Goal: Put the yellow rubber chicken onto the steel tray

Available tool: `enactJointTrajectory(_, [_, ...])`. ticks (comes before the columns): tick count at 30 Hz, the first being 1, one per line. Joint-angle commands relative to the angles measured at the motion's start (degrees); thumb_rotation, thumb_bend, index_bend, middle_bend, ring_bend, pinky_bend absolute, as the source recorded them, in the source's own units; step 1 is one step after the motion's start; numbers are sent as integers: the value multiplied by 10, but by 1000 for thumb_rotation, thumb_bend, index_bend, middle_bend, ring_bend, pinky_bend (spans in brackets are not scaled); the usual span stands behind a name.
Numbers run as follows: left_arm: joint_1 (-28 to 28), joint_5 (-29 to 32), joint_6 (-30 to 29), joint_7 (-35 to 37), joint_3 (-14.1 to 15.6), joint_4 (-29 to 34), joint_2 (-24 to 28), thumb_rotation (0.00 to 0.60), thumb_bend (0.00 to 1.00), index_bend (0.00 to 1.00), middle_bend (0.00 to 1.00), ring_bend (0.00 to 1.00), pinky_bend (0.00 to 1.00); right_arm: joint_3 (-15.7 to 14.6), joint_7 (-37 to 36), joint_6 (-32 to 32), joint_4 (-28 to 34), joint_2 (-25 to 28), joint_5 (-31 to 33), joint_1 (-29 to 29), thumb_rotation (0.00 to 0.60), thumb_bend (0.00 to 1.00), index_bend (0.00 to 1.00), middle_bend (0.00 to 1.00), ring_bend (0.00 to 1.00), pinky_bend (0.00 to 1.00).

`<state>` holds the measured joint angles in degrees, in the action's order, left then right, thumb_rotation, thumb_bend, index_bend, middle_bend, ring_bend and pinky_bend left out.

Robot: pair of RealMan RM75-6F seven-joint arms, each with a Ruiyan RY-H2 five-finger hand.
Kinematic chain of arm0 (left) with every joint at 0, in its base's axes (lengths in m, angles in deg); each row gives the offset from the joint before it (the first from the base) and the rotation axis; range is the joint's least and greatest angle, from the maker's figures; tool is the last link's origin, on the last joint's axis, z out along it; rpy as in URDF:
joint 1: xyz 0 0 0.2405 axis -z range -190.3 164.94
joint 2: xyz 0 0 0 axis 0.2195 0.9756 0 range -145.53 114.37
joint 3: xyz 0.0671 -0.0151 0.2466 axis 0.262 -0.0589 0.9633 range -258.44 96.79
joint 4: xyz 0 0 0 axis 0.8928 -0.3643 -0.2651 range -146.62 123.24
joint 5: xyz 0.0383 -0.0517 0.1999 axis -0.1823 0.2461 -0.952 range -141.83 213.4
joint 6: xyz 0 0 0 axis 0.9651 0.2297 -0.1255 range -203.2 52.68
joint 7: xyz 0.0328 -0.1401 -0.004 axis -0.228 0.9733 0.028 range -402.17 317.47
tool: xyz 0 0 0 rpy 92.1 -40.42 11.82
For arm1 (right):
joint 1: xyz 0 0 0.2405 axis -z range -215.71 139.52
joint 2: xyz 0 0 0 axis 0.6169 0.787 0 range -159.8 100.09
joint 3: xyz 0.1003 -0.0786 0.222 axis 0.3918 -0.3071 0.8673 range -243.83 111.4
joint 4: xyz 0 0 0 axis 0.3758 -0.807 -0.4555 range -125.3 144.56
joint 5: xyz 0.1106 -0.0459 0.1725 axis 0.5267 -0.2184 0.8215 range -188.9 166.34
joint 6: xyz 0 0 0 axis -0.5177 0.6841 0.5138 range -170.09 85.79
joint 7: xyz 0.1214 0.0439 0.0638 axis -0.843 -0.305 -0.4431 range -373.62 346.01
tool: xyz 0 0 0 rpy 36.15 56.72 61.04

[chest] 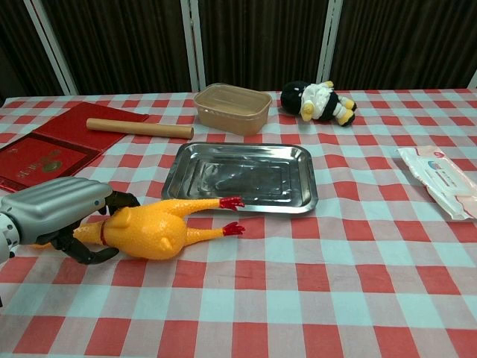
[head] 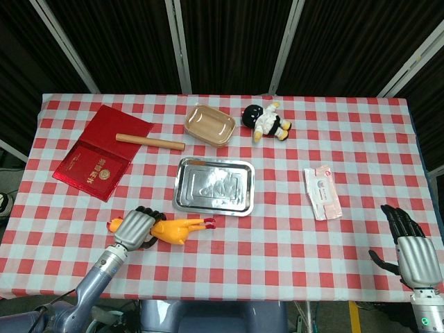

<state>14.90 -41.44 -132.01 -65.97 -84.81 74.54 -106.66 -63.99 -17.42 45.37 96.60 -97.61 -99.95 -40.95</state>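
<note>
The shiny rectangular steel tray [head: 214, 185] sits on the red-and-white checked tablecloth [head: 277, 229], and the rest can be placed from it. Just in front of the tray's near-left corner lies the yellow rubber chicken [head: 170, 229] — on the cloth, not on the tray, with its red feet pointing toward the tray's near edge and its head away to the left. The left hand [head: 134, 229] is over the chicken's neck end; in the chest view its dark fingers [chest: 123, 200] curl over the top of the neck while the thumb hooks beneath, so it grips the chicken [chest: 153, 227] there, and the body looks slightly raised at that end. The right hand [head: 411, 248] is well off to the tray's right, at the table's near edge, fingers spread and pointing up, holding nothing. Behind the tray stands a translucent tan plastic container [head: 209, 124], with a black-and-white plush doll [head: 266, 121] beside it to the right. Behind and left of the tray lies a wooden rolling pin [head: 149, 141], one end resting on a red booklet [head: 102, 152]. To the tray's right — well apart — lies a white wet-wipes packet [head: 322, 192].
</note>
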Motion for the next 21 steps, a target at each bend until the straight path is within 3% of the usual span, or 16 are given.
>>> enactJointTrajectory(1, [-2,-5,-9,11,2,-3,-2,600,404,353,408,343,342,0,0,-1,0,0,0,0,600,223,0,104,92,204])
enactJointTrajectory(5, [-4,-7,-14,22,8,-3,5,600,406,352,416,352,352,0,-1,-1,0,0,1,1,600,223,0,104,92,204])
enactJointTrajectory(9, [-7,-13,-17,45,13,5,13,600,443,420,483,417,454,0,-3,-2,0,1,2,1,600,223,0,103,92,204])
enactJointTrajectory(16, [-3,-94,-63,123,20,21,37,600,507,517,567,494,535,-2,-23,-2,11,11,-15,-4,600,223,9,105,92,204])
enactJointTrajectory(21, [26,-138,-57,113,13,65,87,600,508,515,567,494,537,-10,-65,-9,42,42,-48,-18,600,223,11,105,93,204])
